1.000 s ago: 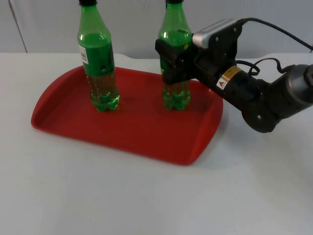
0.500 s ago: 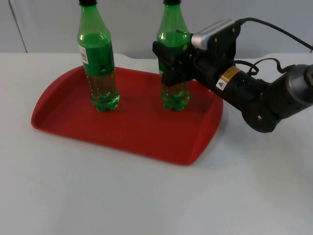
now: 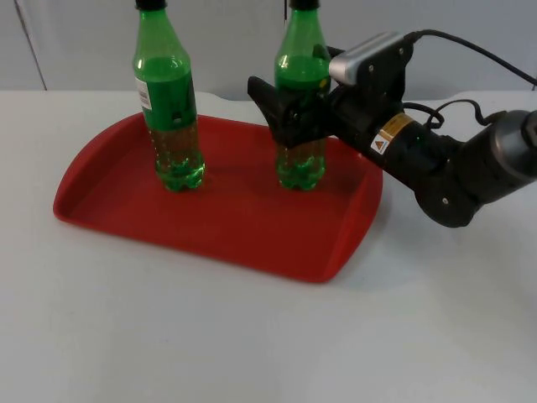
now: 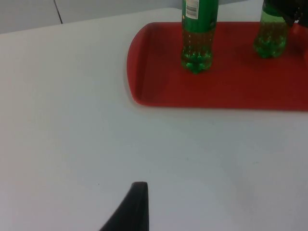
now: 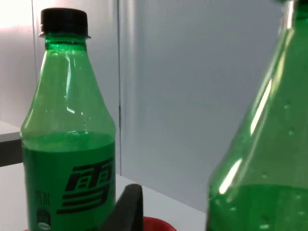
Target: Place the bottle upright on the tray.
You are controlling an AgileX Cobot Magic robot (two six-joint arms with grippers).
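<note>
Bottle upright between open right tool — on tray.

You are looking at a white table top, matte and evenly lit, with only soft, faint shadows on it. It runs back to a grey partition wall, where table and wall meet in a straight line. You can see a thin dark vertical seam dividing the wall's panels. From the right wrist view, the same wall appears pale grey-blue, with two vertical joints.
</note>
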